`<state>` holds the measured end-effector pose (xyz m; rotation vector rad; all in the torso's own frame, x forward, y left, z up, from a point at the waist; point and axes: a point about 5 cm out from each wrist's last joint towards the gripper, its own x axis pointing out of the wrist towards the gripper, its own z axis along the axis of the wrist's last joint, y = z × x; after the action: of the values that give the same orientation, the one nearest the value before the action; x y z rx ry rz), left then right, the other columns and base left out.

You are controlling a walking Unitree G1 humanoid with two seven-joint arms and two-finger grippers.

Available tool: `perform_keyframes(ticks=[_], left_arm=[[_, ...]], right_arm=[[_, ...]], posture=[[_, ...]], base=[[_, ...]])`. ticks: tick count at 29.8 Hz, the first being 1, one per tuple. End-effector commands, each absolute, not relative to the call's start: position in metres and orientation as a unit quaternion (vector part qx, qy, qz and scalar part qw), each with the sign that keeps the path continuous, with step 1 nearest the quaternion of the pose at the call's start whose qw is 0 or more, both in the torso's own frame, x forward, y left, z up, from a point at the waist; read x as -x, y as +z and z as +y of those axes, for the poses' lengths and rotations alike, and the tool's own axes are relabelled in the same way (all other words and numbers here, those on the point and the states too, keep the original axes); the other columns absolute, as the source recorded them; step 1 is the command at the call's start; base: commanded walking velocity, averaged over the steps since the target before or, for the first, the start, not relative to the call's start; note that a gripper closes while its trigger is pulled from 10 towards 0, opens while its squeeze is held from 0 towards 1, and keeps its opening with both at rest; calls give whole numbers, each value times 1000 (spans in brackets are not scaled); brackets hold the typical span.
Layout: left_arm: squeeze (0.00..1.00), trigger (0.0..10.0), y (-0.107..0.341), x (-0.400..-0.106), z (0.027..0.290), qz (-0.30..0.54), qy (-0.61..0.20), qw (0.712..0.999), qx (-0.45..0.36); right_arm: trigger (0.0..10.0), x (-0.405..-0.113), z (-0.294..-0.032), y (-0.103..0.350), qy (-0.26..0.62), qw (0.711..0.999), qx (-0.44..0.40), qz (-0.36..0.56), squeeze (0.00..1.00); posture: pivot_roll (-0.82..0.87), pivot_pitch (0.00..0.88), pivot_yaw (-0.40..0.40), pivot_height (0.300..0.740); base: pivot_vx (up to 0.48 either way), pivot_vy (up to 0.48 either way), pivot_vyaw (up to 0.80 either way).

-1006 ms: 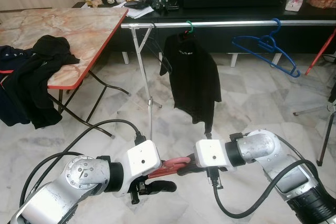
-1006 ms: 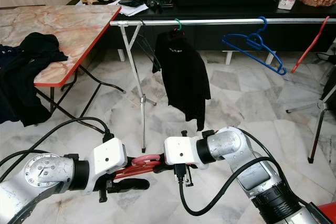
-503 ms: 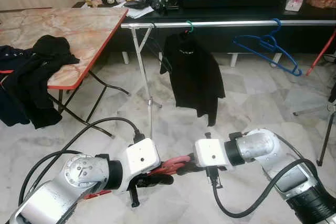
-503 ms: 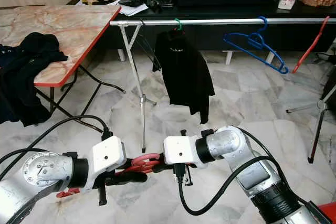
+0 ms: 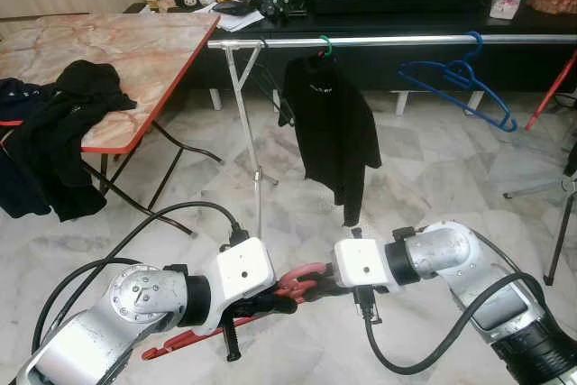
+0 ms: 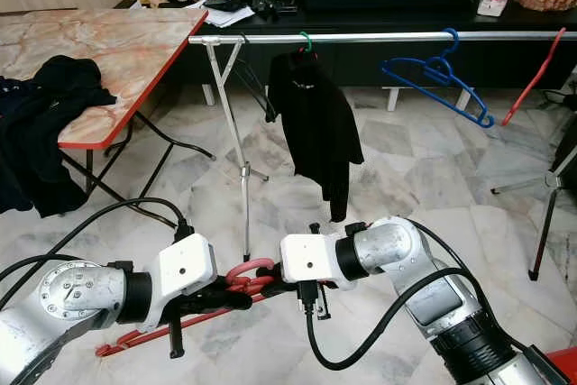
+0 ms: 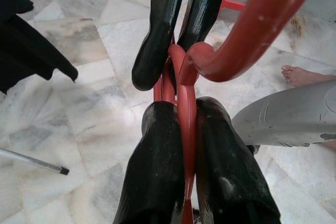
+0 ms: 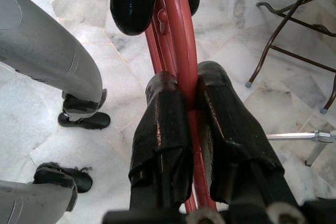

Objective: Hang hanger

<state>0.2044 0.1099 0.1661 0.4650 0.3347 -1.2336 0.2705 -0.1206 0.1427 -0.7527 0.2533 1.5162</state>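
Red hanger [image 5: 302,279] gripped low, not yet hung
Clamped by both left gripper [image 7: 181,111] and right gripper [image 8: 185,103], fingers closed on it; lift to rail [image 5: 397,41] and hooking remain

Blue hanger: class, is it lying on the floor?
No. The blue hanger hangs by its hook from the rail, beside the black shirt.

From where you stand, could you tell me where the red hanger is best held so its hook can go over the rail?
Grip the red hanger on its neck, just below the hook, coming from the side with fingers flat against its thin plane. Both the left hand and right hand already clamp the hanger's shoulders, one on each side of the neck. This probably keeps the hook free and stops the long body twisting on the way to the rail.
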Motion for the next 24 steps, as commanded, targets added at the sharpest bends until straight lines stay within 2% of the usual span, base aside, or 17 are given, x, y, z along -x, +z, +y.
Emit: perform_keyframes(ticks=[1,4,5,6,24], left_arm=[[0,0,163,-201,108,164,-583,767,-214],[0,0,163,-201,108,164,-583,767,-214],[0,0,163,-201,108,164,-582,767,-214],[0,0,163,-201,108,164,-583,767,-214],[0,0,162,-200,113,174,-583,759,-233]], right_arm=[[10000,-274,-114,153,667,662,330,82,0],[10000,-274,-114,153,668,663,328,83,0],[10000,-274,-114,152,668,665,325,85,255],[10000,-274,-114,152,667,666,323,87,1000],[10000,-268,-116,147,687,647,316,103,1000]], posture=[[-17,52,51,740],[-17,52,52,740],[-17,52,52,740],[-17,52,52,740],[-16,51,50,740]], base=[[0,0,0],[0,0,0],[0,0,0],[0,0,0],[0,0,0]])
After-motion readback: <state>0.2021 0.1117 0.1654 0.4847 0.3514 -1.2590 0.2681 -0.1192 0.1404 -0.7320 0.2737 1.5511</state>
